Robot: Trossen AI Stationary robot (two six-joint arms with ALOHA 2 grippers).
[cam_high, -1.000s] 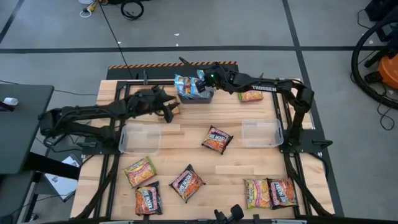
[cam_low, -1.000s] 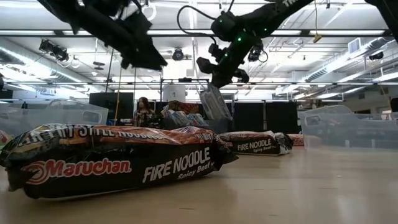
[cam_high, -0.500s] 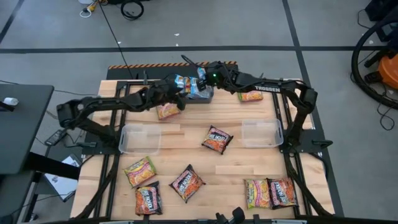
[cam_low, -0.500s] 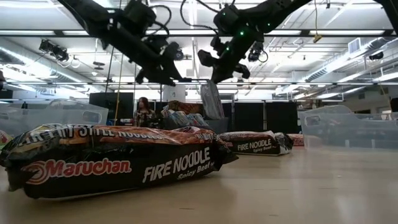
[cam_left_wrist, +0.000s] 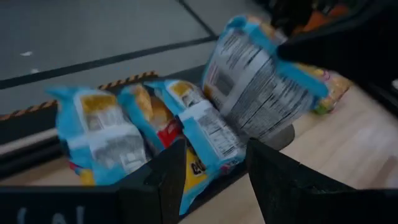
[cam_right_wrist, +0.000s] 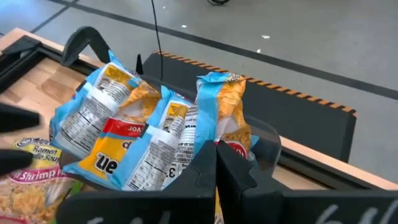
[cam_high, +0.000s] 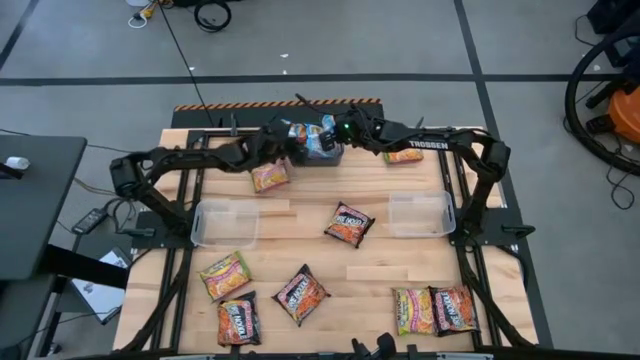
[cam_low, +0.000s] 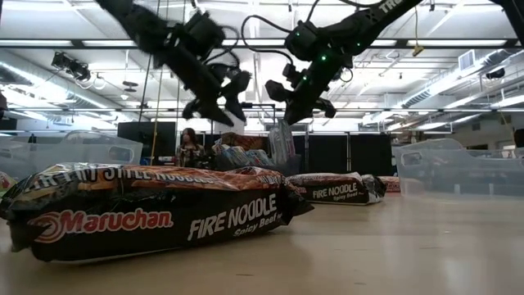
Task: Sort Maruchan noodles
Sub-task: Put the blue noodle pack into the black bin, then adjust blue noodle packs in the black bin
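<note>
Two grippers over the bin of blue packets
Left gripper part open — right gripper pinches one upright blue packet in the bin.

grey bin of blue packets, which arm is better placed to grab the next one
Likely left: the left hand is open right at the blue packets lying in the dark grey bin, while the right hand over that bin looks shut on an upright blue packet.
</note>
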